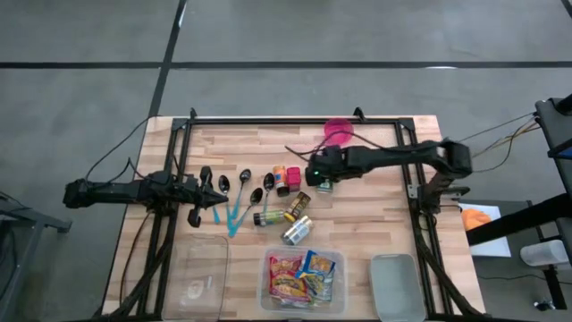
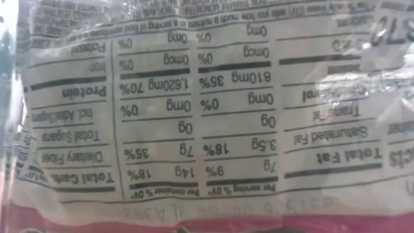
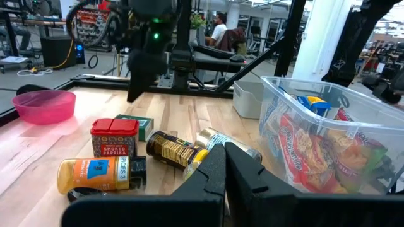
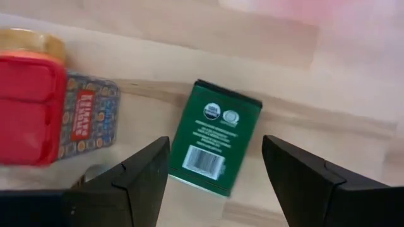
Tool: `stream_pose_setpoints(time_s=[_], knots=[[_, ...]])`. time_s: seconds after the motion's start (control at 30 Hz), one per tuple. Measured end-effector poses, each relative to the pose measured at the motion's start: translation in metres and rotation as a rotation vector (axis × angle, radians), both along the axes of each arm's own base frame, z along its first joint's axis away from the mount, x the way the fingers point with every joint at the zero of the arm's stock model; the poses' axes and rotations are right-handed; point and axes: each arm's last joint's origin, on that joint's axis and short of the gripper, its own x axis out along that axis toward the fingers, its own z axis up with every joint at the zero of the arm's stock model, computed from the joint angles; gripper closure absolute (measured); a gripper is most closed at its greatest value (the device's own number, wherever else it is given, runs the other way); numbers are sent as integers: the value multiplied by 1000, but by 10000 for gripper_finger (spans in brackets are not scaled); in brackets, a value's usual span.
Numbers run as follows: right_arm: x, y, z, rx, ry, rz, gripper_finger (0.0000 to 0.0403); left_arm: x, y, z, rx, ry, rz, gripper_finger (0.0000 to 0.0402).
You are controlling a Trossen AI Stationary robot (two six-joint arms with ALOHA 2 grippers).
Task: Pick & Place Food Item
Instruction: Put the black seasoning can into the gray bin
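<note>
Currently: wooden counter (image 1: 375, 215) carries everything. Clear bin (image 1: 268, 300) of snack packets sits at near edge, grey tub (image 1: 398, 286) just beside it. Pink bowl (image 1: 340, 131) at far edge.

Right end effector (image 4: 214, 173) hovers over green box (image 4: 214, 145), fingers spread wide, one to each side, not touching it. Box lies flat on counter; long axis runs between the fingers, barcode end toward wrist cam, round seals at the far end. Dark green, white label print. Bare wood on both long sides; red paprika tin (image 4: 31, 107) nearby on one side.

Left end effector (image 1: 214, 185) fully closed, empty, near black spoons (image 1: 234, 183).

Low view filled by a nutrition label.
</note>
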Motion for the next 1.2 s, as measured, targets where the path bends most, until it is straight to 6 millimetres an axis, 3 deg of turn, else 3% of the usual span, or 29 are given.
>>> stream_pose_setpoints(time_s=[0.33,0.7,0.97,1.2], knots=[[28,-4,-11,-11,56,82,150,0,0,0,0,0,0,401],[19,-4,-16,15,59,-37,50,0,0,0,0,0,0,401],[18,-3,-23,18,36,-71,46,0,0,0,0,0,0,401],[11,-2,-43,38,7,-127,45,0,0,0,0,0,0,401]])
